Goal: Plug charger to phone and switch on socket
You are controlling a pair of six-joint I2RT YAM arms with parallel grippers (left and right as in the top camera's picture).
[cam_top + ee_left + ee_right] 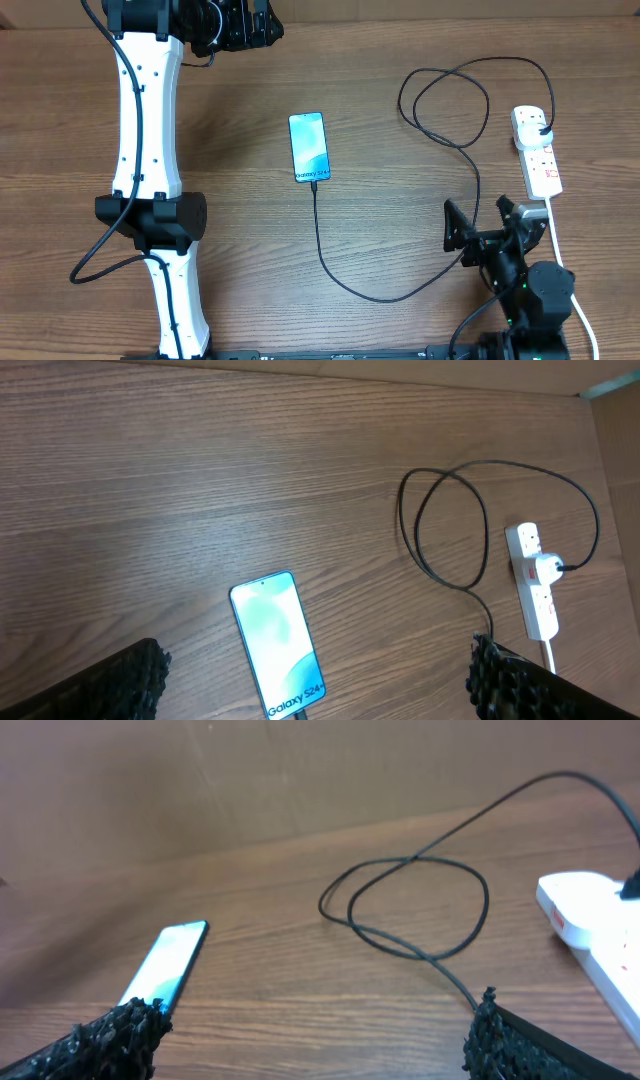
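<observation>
phone (309, 147) lies at the surface (400, 60) centre, charger (318, 220) seemingly plugged in and looping to the socket (538, 155) at the right edge. right fingers (456, 228), spread, sit beside it (likely to flick it on); left fingers (120, 685) spread too.

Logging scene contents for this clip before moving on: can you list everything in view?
phone: one, light-blue screen, table centre.
charger: one, black cable, from the phone's near edge, looping right to the socket.
socket: one, white strip with red marks, right side.
white cord: one, thick, trailing from the socket toward the robot.
table: one, brown wood.
left arm: white and black, left side.
left end effector: black, open.
right end effector: black, open, beside the socket's near end.
</observation>
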